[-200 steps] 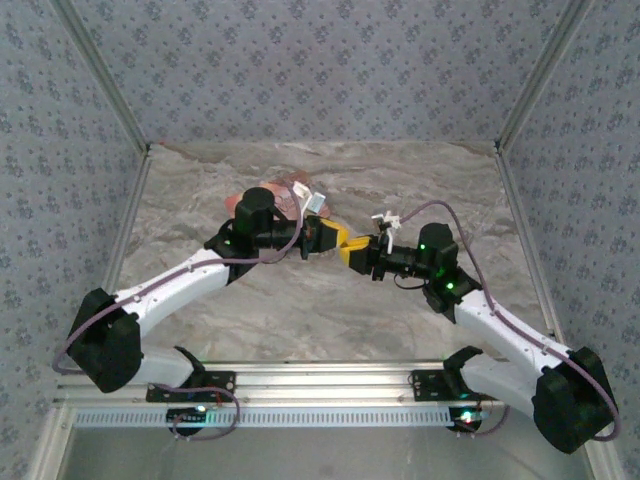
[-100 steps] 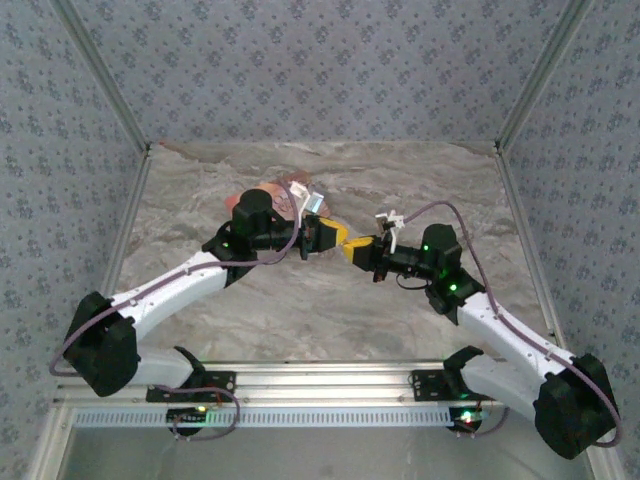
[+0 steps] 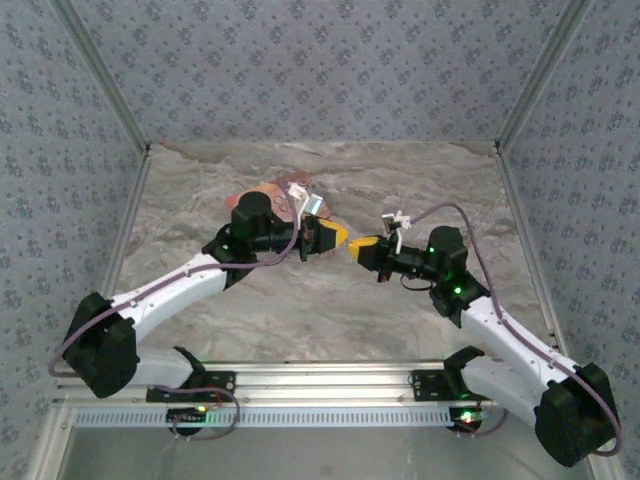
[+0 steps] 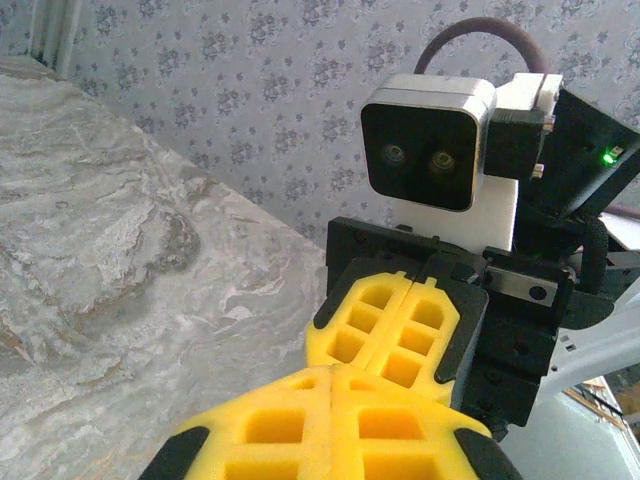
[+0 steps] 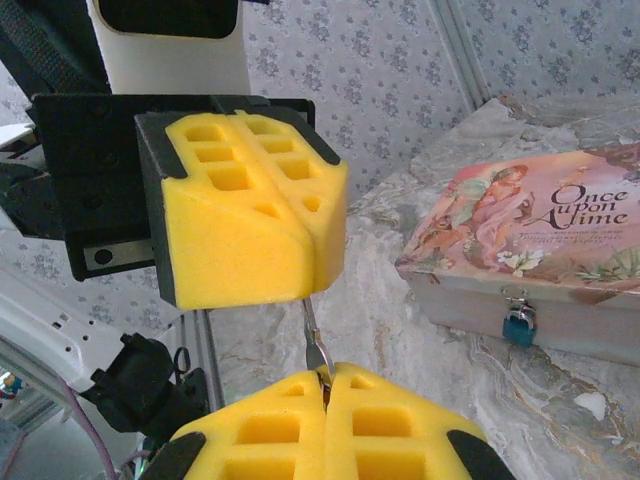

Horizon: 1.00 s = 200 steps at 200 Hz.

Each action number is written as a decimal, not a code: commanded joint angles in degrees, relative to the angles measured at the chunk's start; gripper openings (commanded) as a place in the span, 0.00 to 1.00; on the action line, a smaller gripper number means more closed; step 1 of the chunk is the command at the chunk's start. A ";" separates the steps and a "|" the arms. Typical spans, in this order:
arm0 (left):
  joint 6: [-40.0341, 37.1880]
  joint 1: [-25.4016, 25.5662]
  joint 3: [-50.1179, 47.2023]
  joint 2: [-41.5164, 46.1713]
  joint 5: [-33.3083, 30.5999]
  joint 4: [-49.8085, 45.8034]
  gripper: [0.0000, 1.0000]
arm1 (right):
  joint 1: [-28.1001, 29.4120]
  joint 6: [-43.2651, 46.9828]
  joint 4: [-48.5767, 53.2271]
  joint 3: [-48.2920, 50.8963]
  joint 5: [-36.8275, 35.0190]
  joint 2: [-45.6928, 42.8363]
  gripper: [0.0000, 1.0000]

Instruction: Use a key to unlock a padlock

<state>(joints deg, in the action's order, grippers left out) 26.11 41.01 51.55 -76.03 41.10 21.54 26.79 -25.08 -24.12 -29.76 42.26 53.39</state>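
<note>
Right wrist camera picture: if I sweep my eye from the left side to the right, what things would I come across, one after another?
left gripper → key → padlock

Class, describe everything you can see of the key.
The key shows as a thin, silvery metal strip, tilted a little from upright and held off the table. Its lower end is pinched in the seam between the yellow pads of the right gripper; its upper end meets the underside of the shut left gripper. Its head is hidden.
</note>
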 commanded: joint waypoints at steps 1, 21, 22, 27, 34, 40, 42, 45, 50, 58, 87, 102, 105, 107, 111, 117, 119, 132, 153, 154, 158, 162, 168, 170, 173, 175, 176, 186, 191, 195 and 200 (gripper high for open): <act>-1.04 0.03 -1.01 1.78 1.51 1.60 0.00 | -0.96 -1.11 -0.67 0.33 -0.96 -1.35 0.01; -1.06 -0.05 -1.01 1.80 1.55 1.71 0.00 | -0.96 -0.56 0.19 0.18 -1.10 -1.37 0.00; -1.06 -0.05 -1.01 1.82 1.54 1.73 0.00 | -0.96 -0.53 0.33 0.16 -1.16 -1.36 0.00; -0.98 -0.03 -0.94 1.80 1.52 1.67 0.00 | -1.00 -0.14 1.14 -0.07 -1.34 -1.37 0.00; -1.05 -0.05 -0.90 1.82 1.49 1.55 0.01 | -0.95 0.47 2.54 -0.34 -1.70 -1.39 0.00; -0.99 -0.03 -0.69 1.89 1.19 1.35 0.06 | -1.03 1.11 4.09 -0.62 -2.23 -1.38 0.00; -1.04 -0.05 -0.67 1.90 1.09 1.21 0.09 | -0.99 1.40 4.61 -0.71 -2.44 -1.40 0.00; -1.06 -0.03 -0.64 1.94 0.89 1.02 0.14 | -1.01 1.86 5.43 -0.83 -2.69 -1.37 0.00; -1.13 0.01 -0.47 2.07 0.51 0.62 0.22 | -0.95 2.52 7.00 -1.11 -3.43 -1.44 0.00; -1.47 -0.18 -0.19 2.40 -0.13 -0.52 0.33 | -0.95 3.69 9.50 -1.50 -4.40 -1.49 0.00; -3.07 -1.25 -0.04 4.50 -6.20 -6.25 0.59 | -0.97 7.02 17.49 -2.49 -8.90 -1.64 0.00; -3.31 -2.21 -0.13 4.93 -11.45 -10.02 0.71 | -0.95 8.21 21.60 -2.97 -12.03 -1.45 0.00; -3.48 -2.38 0.01 4.78 -12.31 -11.03 0.72 | -0.91 8.48 22.32 -3.08 -12.62 -1.32 0.00; -3.55 -2.53 0.12 4.69 -12.90 -11.53 0.72 | -0.89 8.65 22.86 -3.15 -13.01 -1.30 0.00; -3.73 -2.89 0.36 4.42 -13.95 -12.60 0.73 | -0.90 8.81 23.74 -3.19 -13.65 -1.22 0.00; -3.93 -3.44 0.75 3.82 -15.89 -14.33 0.76 | -0.87 8.85 25.00 -3.23 -15.37 -1.14 0.00; -4.02 -3.54 0.99 3.62 -16.74 -15.12 0.76 | -0.86 8.83 25.39 -3.21 -15.70 -1.10 0.00; -5.39 -4.47 3.27 1.39 -21.66 -20.75 0.77 | -0.90 8.77 27.92 -3.33 -19.02 -0.93 0.00; -7.45 -6.73 8.49 -4.74 -27.95 -29.16 0.77 | -0.90 7.92 32.37 -3.50 -24.80 -0.83 0.00; -7.60 -6.82 8.84 -5.05 -28.11 -29.57 0.77 | -0.92 7.84 32.60 -3.53 -25.09 -0.78 0.00; -8.00 -7.17 10.20 -6.44 -29.20 -31.10 0.77 | -0.88 7.63 33.38 -3.54 -26.14 -0.75 0.00; -8.48 -7.38 11.71 -7.85 -30.48 -32.77 0.77 | -0.89 7.53 33.96 -3.44 -27.05 -0.81 0.00; -9.45 -7.58 13.94 -10.16 -31.94 -34.94 0.77 | -0.94 7.37 34.85 -3.46 -28.05 -0.75 0.00; -9.90 -7.56 14.77 -11.02 -32.37 -35.70 0.77 | -0.92 7.27 35.11 -3.46 -28.40 -0.70 0.00; -10.60 -7.58 15.81 -12.17 -33.13 -36.56 0.77 | -0.99 7.13 35.38 -3.44 -28.83 -0.66 0.00; -11.03 -7.54 16.71 -12.91 -33.68 -37.27 0.77 | -1.02 7.08 35.55 -3.46 -29.15 -0.67 0.00; -11.18 -7.58 16.99 -13.22 -34.01 -37.58 0.77 | -0.98 7.03 35.72 -3.42 -29.33 -0.66 0.00; -12.37 -7.67 20.75 -17.20 -36.44 -40.47 0.77 | -0.95 6.51 36.86 -3.36 -30.74 -0.63 0.00; -13.09 -7.68 22.75 -19.06 -37.08 -41.73 0.77 | -1.00 6.35 37.29 -3.36 -31.42 -0.66 0.00; -13.49 -7.65 24.20 -20.49 -37.64 -42.59 0.77 | -0.97 6.16 37.73 -3.34 -31.99 -0.59 0.00; -13.85 -7.62 25.90 -22.38 -38.37 -43.61 0.77 | -1.02 5.87 38.25 -3.36 -32.61 -0.57 0.00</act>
<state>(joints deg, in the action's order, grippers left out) 17.04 33.26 69.95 -92.40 10.31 -11.57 25.96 -18.17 8.80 -31.35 15.99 52.66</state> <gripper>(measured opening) 0.772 0.061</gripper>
